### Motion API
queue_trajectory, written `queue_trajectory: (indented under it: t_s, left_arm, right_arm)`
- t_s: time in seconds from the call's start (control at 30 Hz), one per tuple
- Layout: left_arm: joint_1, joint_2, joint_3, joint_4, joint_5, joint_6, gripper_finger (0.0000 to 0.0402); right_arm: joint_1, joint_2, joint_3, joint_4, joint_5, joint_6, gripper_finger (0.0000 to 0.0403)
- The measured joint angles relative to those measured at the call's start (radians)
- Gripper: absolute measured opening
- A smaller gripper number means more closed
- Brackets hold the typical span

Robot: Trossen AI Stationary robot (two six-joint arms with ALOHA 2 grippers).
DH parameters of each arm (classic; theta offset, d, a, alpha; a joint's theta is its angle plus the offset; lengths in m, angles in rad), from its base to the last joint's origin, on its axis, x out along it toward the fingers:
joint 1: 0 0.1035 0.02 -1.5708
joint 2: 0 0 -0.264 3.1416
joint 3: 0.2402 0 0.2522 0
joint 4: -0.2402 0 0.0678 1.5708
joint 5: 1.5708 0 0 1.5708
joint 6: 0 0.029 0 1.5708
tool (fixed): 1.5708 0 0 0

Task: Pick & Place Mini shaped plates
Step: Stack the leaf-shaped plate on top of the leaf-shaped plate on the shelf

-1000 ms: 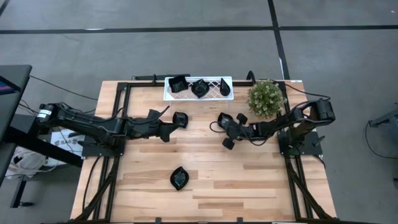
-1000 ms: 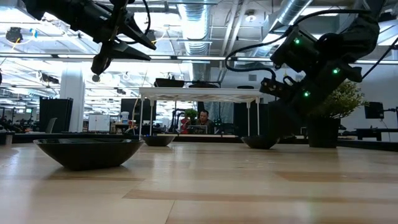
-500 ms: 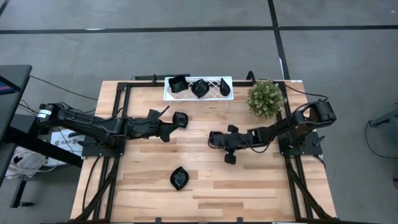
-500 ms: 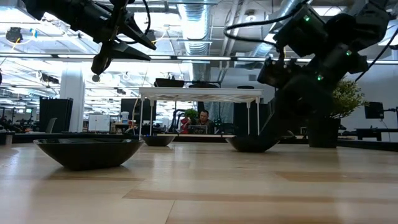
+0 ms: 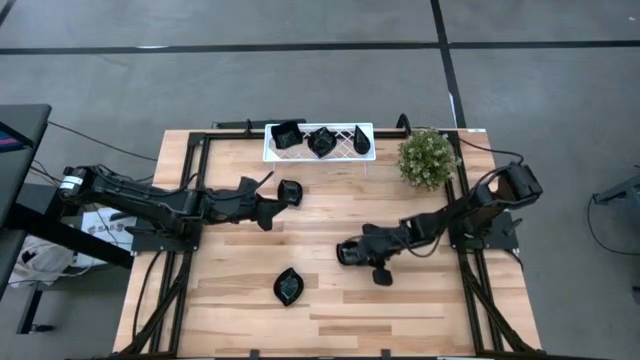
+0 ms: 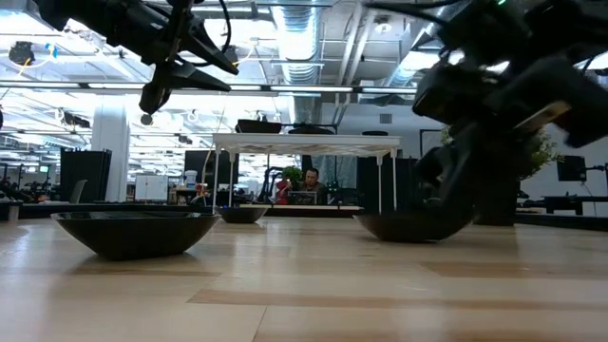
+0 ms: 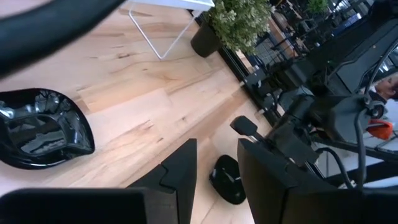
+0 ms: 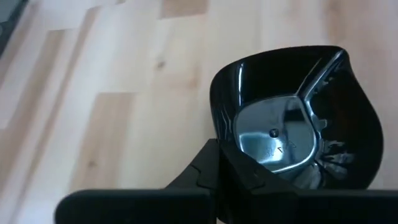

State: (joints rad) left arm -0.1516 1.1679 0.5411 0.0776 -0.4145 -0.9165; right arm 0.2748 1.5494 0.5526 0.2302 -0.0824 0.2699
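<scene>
My right gripper (image 5: 347, 251) is stretched low over the table's middle, shut on a glossy black teardrop plate (image 8: 292, 124); the same plate (image 6: 408, 226) shows in the low view. My left gripper (image 5: 270, 207) hangs open and raised on the left, beside a black plate (image 5: 290, 192) that sits on its base on the wood. A leaf plate (image 5: 287, 286) lies toward the near edge. Three more plates lie in the white lattice tray (image 5: 345, 128). My right gripper holds the teardrop plate by its rim (image 8: 225, 142) at the side facing the arm. One finger (image 8: 208, 167) shows outside the wall; the other shows inside the plate. The fingers come at a steep slant from the table's right. I cannot tell whether the plate touches the wood.
A potted plant (image 5: 427, 158) stands at the far right, next to the right arm's base. The tray sits at the far edge. Black frame rails run along both table sides. Bare wood lies between the leaf plate and the right gripper.
My right gripper has moved toward the near edge. The teardrop plate has shifted with it, nearer to the low camera.
</scene>
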Motion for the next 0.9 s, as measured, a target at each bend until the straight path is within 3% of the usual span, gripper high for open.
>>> queue_trajectory:
  t_s: [0.17, 0.37, 0.9]
  left_arm:
    - [0.0, 0.0, 0.0, 0.0, 0.035, 0.0, 0.0117]
    - [-0.01, 0.0, 0.0, 0.0, 0.115, 0.003, 0.0117]
    - [-0.168, 0.0, 0.0, -0.002, 0.08, 0.011, 0.0117]
  right_arm:
    - [0.079, 0.0, 0.012, -0.006, 0.015, 0.095, 0.0001]
    - [0.162, 0.002, 0.123, -0.048, 0.17, 0.168, 0.0]
    - [0.126, 0.002, 0.555, -0.497, 0.501, 0.185, 0.0]
